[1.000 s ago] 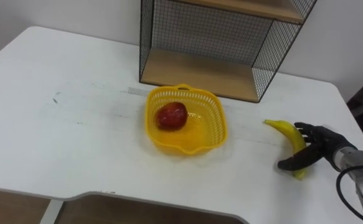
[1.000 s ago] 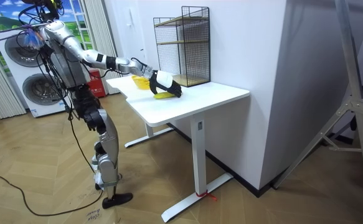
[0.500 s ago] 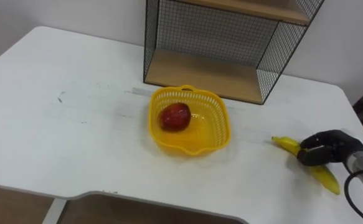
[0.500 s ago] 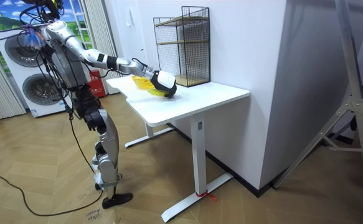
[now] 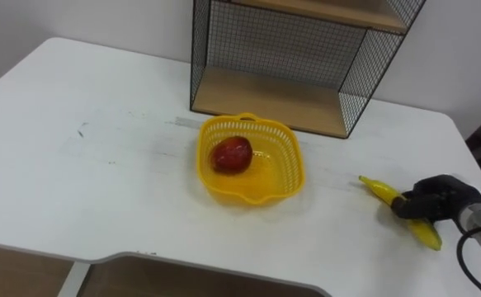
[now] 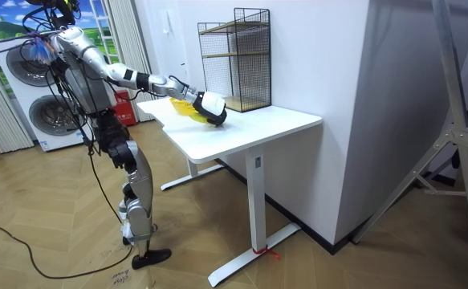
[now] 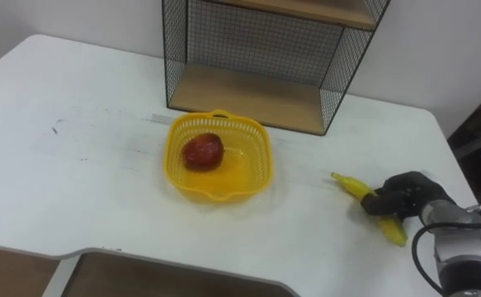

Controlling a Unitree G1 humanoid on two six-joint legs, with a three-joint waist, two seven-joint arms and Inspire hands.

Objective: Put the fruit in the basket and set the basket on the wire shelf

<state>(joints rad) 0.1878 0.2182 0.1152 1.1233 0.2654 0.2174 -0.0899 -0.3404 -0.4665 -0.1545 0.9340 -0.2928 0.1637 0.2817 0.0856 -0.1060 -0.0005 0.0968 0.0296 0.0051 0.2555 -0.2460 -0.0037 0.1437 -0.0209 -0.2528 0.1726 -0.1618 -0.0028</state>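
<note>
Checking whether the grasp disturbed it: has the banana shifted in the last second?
Yes. Against the basket, the banana has swung its lower end rightward, away from it; its upper tip shifted little. The right robot hand is curled round it.

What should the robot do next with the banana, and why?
Probably lift the banana and carry it left toward the yellow basket. The right hand is curled round it at the right side of the table, apart from the basket, which holds one red fruit.
</note>
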